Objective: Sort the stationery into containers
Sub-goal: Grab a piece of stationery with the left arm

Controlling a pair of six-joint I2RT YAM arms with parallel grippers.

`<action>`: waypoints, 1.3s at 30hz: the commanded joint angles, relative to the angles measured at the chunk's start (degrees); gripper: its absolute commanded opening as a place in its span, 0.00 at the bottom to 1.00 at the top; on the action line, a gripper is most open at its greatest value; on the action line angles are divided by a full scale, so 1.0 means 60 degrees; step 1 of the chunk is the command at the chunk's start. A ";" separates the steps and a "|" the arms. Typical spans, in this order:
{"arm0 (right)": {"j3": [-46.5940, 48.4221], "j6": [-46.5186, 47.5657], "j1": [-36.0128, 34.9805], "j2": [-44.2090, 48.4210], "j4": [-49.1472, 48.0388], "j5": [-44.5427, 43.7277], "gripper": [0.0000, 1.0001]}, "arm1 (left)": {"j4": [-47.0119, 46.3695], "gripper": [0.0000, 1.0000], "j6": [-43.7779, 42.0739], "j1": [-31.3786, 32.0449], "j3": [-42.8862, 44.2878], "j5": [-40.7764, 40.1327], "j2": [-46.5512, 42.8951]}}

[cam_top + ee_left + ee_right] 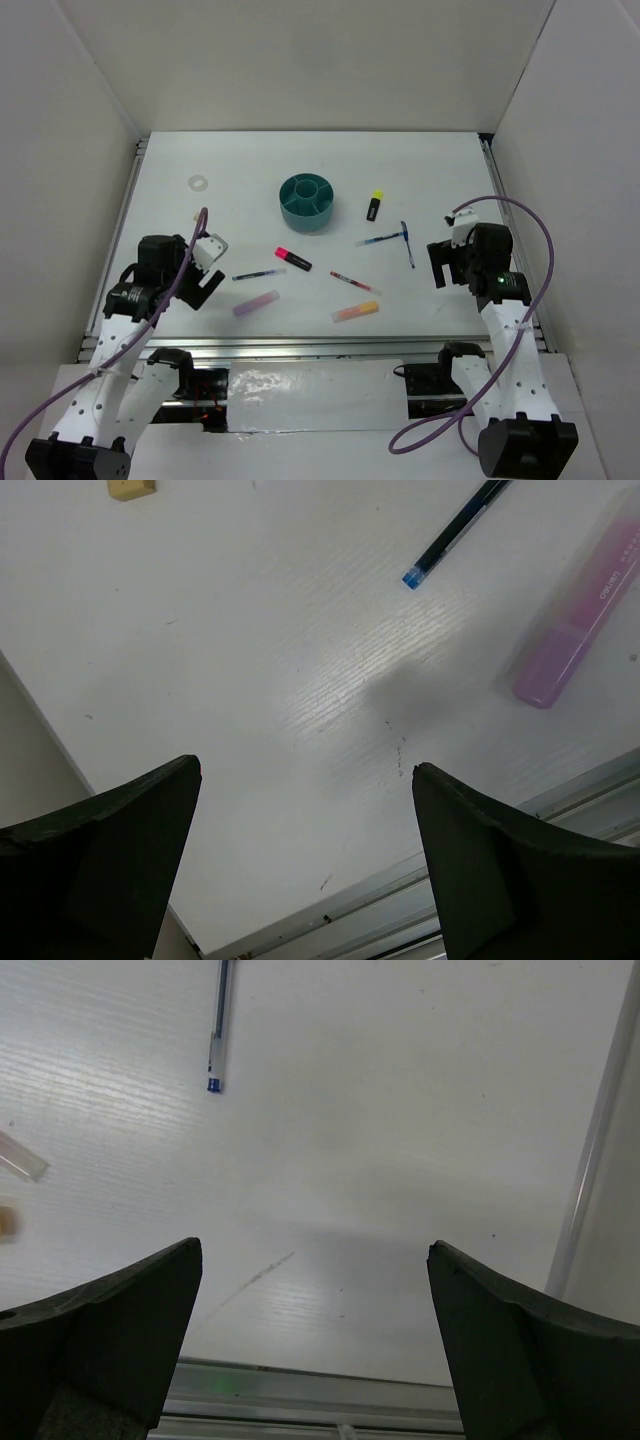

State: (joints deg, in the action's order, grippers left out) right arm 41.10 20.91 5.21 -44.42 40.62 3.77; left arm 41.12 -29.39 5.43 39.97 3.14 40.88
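The round teal organizer (307,202) stands mid-table toward the back. In front of it lie a pink-capped highlighter (293,259), a blue pen (259,274), a lilac stick (256,304), a red pen (354,283) and an orange stick (356,312). A yellow-capped highlighter (374,206) and two crossed blue pens (396,240) lie to its right. A clear ring (198,183) lies at the back left. My left gripper (205,285) (305,770) is open and empty, left of the lilac stick (580,610) and blue pen (455,530). A tan eraser (131,488) lies beyond it. My right gripper (445,268) (315,1250) is open and empty, near a blue pen (218,1030).
White walls enclose the table on the left, back and right. A metal rail (320,345) runs along the near edge and shows in both wrist views, the left (420,900) and the right (300,1385). The right side rail (595,1140) is close to my right gripper.
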 commanded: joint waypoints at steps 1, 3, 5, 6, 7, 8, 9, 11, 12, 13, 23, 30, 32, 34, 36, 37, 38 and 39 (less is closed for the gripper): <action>-0.0024 -0.0013 -0.0063 0.0197 0.0071 0.0118 1.00 | -0.0189 0.99 -0.0390 0.0018 0.0019 0.0356 0.0115; -0.0126 0.0031 -0.0063 0.0299 0.0085 0.0192 1.00 | -0.0146 0.99 -0.0638 0.0018 0.0091 0.0501 0.0202; -0.0170 0.0118 -0.0063 0.0300 0.0129 0.0177 1.00 | -0.0043 0.99 -0.0961 0.0032 0.0208 0.0764 0.0406; -0.0156 0.0134 -0.0063 0.0300 0.0173 0.0134 1.00 | 0.0001 0.99 -0.1049 0.0047 0.0238 0.0868 0.0466; -0.0185 0.0148 -0.0063 0.0300 0.0188 0.0090 1.00 | 0.0060 0.99 -0.1354 0.0032 0.0268 0.0985 0.0684; -0.0185 0.0163 -0.0063 0.0285 0.0188 0.0031 1.00 | 0.0263 0.99 -0.1502 0.0076 0.0413 0.1276 0.0846; -0.0200 0.0207 -0.0063 0.0299 0.0217 0.0016 1.00 | 0.0396 0.98 -0.1808 0.0076 0.0501 0.1453 0.1152; -0.0215 0.0236 -0.0078 0.0242 0.0217 0.0016 1.00 | 0.0514 0.95 -0.1899 0.0207 0.0750 0.1630 0.1475; -0.0200 0.0251 -0.0063 0.0197 0.0261 0.0031 1.00 | 0.0500 0.92 -0.1957 0.0310 0.0853 0.1703 0.1854; -0.0185 0.0251 -0.0063 0.0139 0.0276 0.0016 1.00 | 0.0456 0.91 -0.1943 0.0398 0.0999 0.1660 0.2061; 0.0386 0.0032 -0.0122 -0.0681 0.0334 0.0426 0.95 | -0.0057 0.69 -0.1402 0.2536 0.2435 0.0372 0.5517; 0.0737 0.0002 -0.0166 -0.1033 0.0422 0.0675 0.95 | -0.0452 0.64 -0.1431 0.3078 0.2787 0.0342 0.7145; 0.0767 -0.0013 -0.0180 -0.1106 0.0408 0.0675 0.95 | -0.0555 0.61 -0.1459 0.3181 0.2816 0.0371 0.7423; 0.0825 0.0017 -0.0195 -0.1209 0.0422 0.0675 0.95 | -0.0831 0.59 -0.1431 0.3328 0.2802 0.0284 0.7746; 0.0884 0.0002 -0.0209 -0.1297 0.0393 0.0690 0.95 | -0.0994 0.58 -0.1386 0.3386 0.2787 0.0225 0.8082; 0.0899 0.0002 -0.0210 -0.1326 0.0393 0.0704 0.95 | -0.1053 0.57 -0.1430 0.3387 0.2802 0.0253 0.8171; 0.0957 -0.0013 -0.0210 -0.1370 0.0407 0.0734 0.95 | -0.1155 0.55 -0.1430 0.3401 0.2860 0.0297 0.8374; 0.0972 -0.0013 -0.0224 -0.1370 0.0422 0.0763 0.95 | -0.1228 0.55 -0.1445 0.3401 0.2875 0.0327 0.8464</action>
State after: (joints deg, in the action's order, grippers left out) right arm 43.81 21.47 4.47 -52.36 42.15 7.35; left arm 36.14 -38.57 25.54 55.13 4.64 90.04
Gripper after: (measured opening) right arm 0.953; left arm 0.557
